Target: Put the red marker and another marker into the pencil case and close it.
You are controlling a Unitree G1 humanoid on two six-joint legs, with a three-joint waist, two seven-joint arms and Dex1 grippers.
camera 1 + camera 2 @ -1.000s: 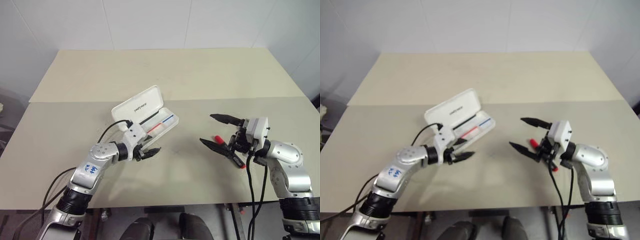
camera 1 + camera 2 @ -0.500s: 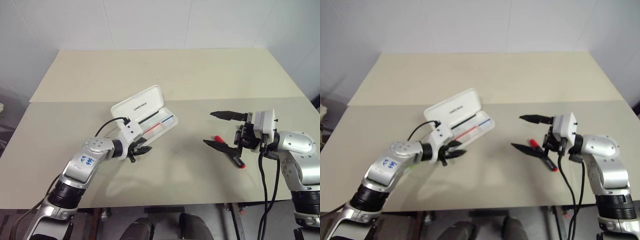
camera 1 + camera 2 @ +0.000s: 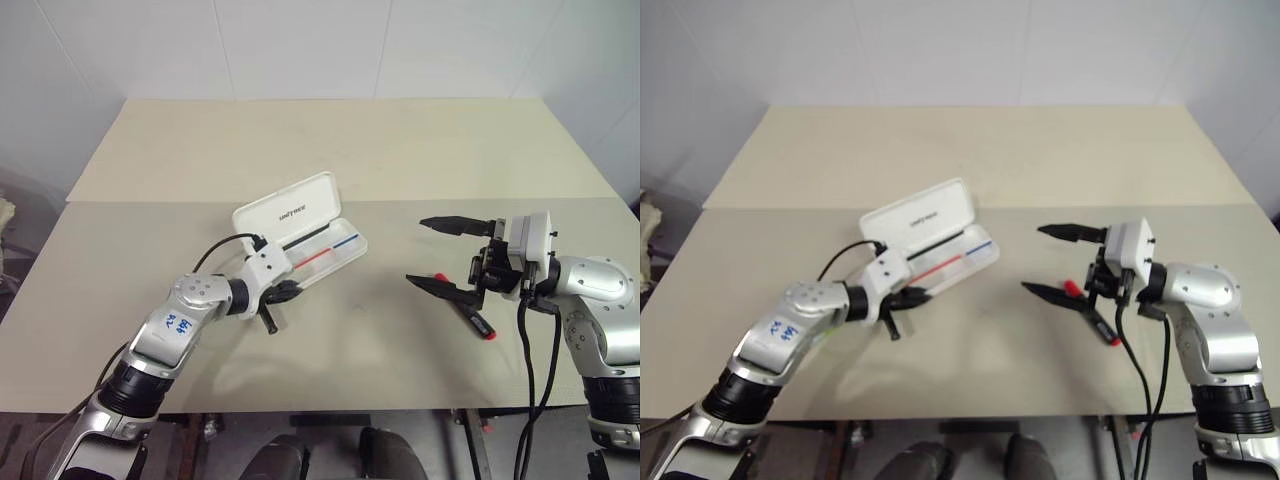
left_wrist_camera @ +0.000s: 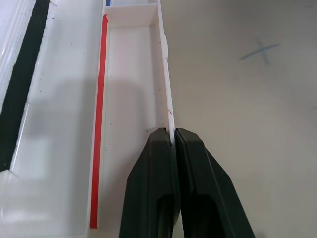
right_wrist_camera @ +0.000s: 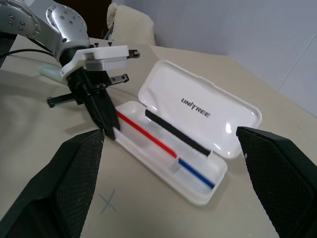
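The room is plain: pale white walls [image 3: 300,45] rise behind a broad beige table [image 3: 330,140], whose top shows a seam running across it and a faint pen-drawn cross [image 5: 106,202] on the near part.

The pencil case [image 3: 300,232] lies open on the table, lid tipped back with its black lettering upward, the tray showing a red stripe and a blue stripe. The left gripper [image 3: 283,293] sits at the tray's near end with its two black fingers [image 4: 158,198] pinched tight on the thin front wall of the tray; one finger is inside the tray, the other outside.

The right gripper [image 3: 440,255] hangs above the table well apart from the case, its fingers spread wide and holding nothing. The red marker [image 3: 462,307] lies flat on the table just under the lower right finger, red cap toward the fingertip.

A pale mint marker [image 5: 49,72] lies on the table behind the left arm.
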